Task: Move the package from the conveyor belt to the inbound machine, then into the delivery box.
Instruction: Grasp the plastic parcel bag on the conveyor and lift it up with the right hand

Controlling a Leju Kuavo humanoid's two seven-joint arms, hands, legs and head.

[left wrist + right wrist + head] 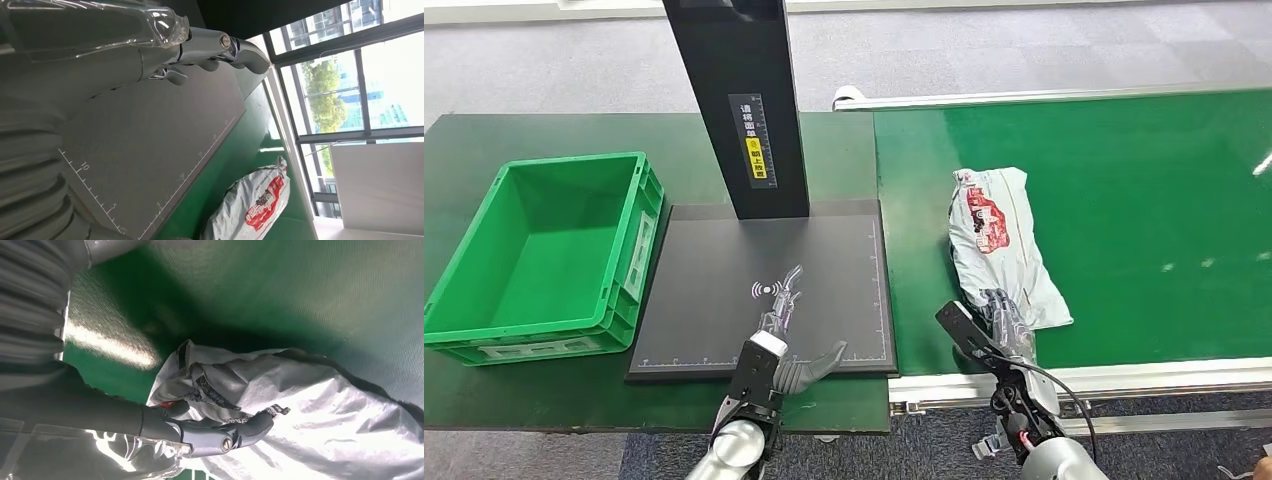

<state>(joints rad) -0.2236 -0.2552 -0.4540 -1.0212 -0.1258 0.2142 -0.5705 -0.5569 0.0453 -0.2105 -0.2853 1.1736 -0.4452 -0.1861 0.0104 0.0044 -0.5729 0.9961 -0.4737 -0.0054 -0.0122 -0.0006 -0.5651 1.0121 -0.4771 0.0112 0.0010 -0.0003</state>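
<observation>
Here the right hand (1007, 318) grasps the package (999, 243) on the conveyor belt (1124, 200); left hand (789, 335) released.

Grey carpet floor (544, 60); windows (345, 65) show trees (325, 95).

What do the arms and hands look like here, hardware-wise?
Both arms are silver. The left hand has a black wrist block, a white band, thin metallic fingers and a thick grey thumb. The right hand has dark fingers, a black wrist block and loose black cables. Wrist views show grey ribbed covers and clear plastic wrap.
</observation>
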